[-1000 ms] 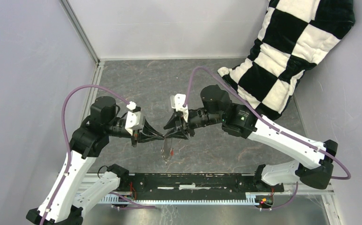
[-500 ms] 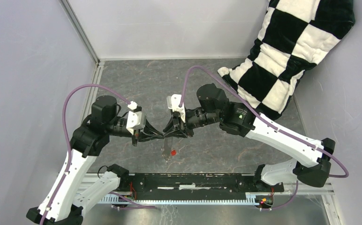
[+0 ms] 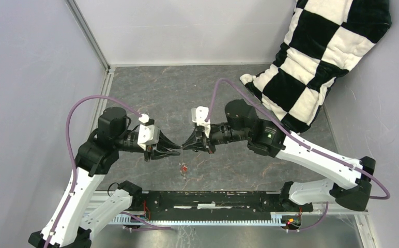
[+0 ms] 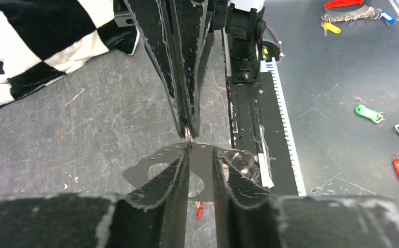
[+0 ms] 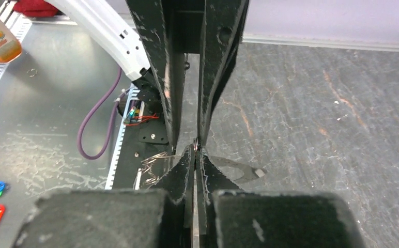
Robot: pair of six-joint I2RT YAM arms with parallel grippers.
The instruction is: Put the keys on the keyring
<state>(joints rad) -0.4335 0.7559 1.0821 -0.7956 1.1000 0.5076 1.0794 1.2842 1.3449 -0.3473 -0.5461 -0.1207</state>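
Red key point(image 3: 185, 168) (tiny) hanging in the air, right gripper point(image 3: 184, 146) closed

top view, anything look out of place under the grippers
Yes: the red key hangs in the air below the left gripper and right gripper, held up by the right one. The right jaws are shut with only a metal glint between them; the left jaws stand slightly apart.
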